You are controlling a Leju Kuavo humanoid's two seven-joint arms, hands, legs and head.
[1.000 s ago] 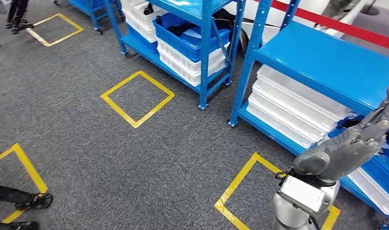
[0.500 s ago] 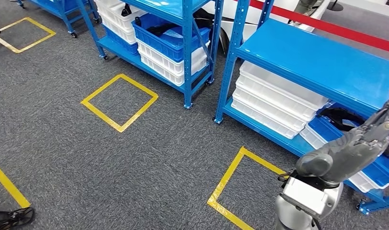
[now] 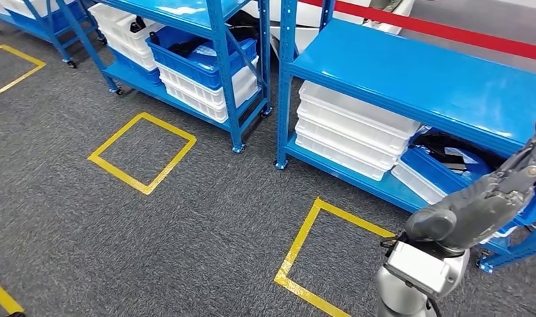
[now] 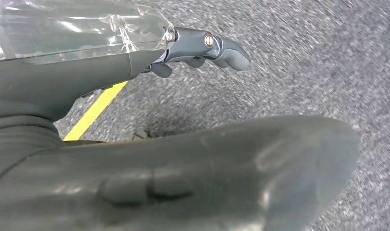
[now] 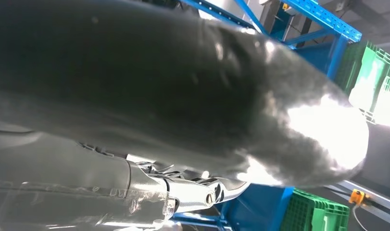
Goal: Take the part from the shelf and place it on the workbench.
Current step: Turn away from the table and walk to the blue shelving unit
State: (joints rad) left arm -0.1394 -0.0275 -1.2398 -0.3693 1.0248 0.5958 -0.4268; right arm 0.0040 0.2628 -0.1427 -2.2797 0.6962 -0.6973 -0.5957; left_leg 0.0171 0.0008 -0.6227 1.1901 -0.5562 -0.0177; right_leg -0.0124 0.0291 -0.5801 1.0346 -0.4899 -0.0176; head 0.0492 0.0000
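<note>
Head view: the right arm [image 3: 417, 277] rises from the lower edge, and the right hand [image 3: 480, 205] is raised in front of the right-hand blue shelf [image 3: 410, 72], its fingers [image 3: 526, 165] stretched toward the upper right, slightly parted and grasping nothing. The hand hovers before the lower level, where a blue bin [image 3: 443, 168] holds dark parts [image 3: 443, 144] whose long axis cannot be told, beside stacked white bins [image 3: 347, 135]. A yellow floor square [image 3: 318, 251] lies on the grey carpet [image 3: 186, 231] just left of the arm. Left wrist view: the left hand [image 4: 183, 159] hangs over carpet, its thumb and fingers [image 4: 217, 45] extended, released and empty.
</note>
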